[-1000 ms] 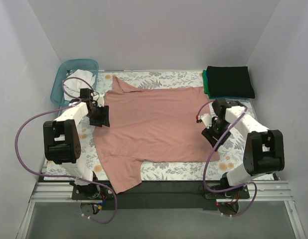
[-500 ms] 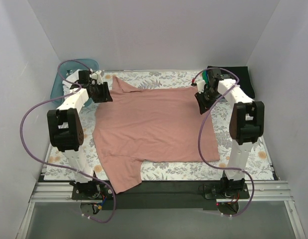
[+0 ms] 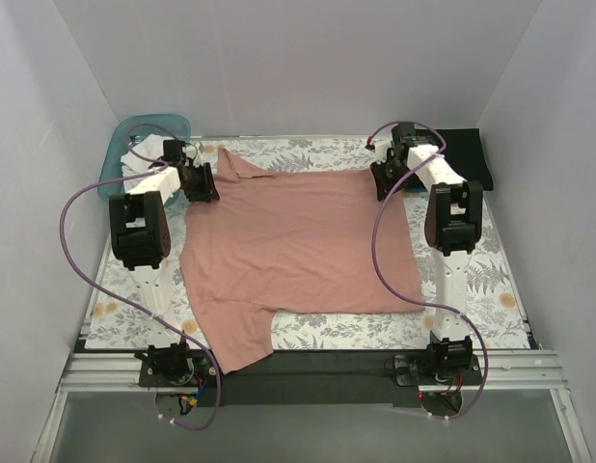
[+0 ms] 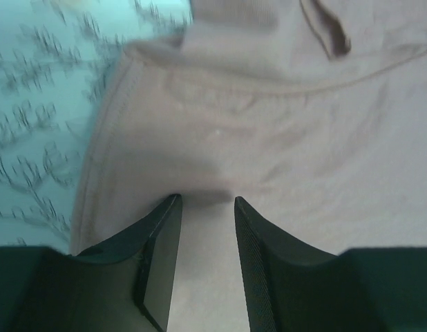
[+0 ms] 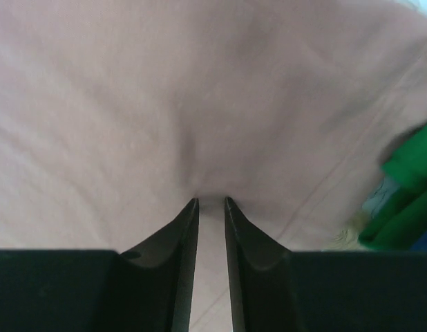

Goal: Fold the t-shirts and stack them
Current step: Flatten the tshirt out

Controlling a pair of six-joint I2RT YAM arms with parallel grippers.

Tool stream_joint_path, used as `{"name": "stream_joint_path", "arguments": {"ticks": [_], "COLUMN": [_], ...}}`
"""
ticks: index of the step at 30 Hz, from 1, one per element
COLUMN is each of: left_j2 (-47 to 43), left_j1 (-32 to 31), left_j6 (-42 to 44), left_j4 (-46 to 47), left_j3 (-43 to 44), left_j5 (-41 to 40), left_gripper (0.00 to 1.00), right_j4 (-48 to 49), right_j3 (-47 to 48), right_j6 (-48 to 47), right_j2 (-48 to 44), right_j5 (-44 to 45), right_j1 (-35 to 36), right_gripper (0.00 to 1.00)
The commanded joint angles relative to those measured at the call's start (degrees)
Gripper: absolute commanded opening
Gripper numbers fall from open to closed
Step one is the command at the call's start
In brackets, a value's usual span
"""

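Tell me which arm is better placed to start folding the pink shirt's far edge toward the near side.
Neither alone, likely both. The left gripper is over the pink t-shirt at its far left corner, the right gripper at the far right, beside the green shirt. Pull together.

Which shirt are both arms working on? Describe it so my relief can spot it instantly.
On the floral table cover, it is the pink t-shirt spread flat across the middle. The left gripper and right gripper sit at its far corners. Unlike the folded black shirt at far right, it is large and unfolded.
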Motion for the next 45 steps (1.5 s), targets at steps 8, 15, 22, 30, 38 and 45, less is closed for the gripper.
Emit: {"name": "stream_joint_path", "arguments": {"ticks": [8,15,22,30,38,45], "left_j2": [13.7,-2.1,-26.8,-47.9,-51.5,-50.5], "left_j1": [0.2,0.2,0.2,1.1,1.1,1.2], "left_j6": [1.5,4.4,23.7,39.0,40.1,41.4], "left_j4": [-6.1,-12.8,-23.7,-29.1,-30.6,-29.9], "left_j3": [24.6,22.5,1.1,-24.0,-29.4,-31.5], "left_j5": [-1.3,10.0,18.1,15.2,16.0,14.6], "left_gripper": [0.38,0.56,0.73,0.75,0.75,0.74], "right_j4": [3.9,3.9,-2.6,-6.1,-0.4,3.9], "right_j3": [19.1,4.6,-20.9,-49.2,-66.2,-69.7], "right_j6": [0.3,-1.3,-9.8,-20.7,-24.2,-23.9], "right_j2": [10.7,-11.6,-34.8,-54.7,-61.1,-59.9], "right_j5": [5.2,-5.8,-7.4,2.4,7.9,9.2], "right_j1": [0.3,1.6,3.9,5.2,6.4,7.4], "right_gripper": [0.44,0.66,0.70,0.59,0.46,0.47]}}
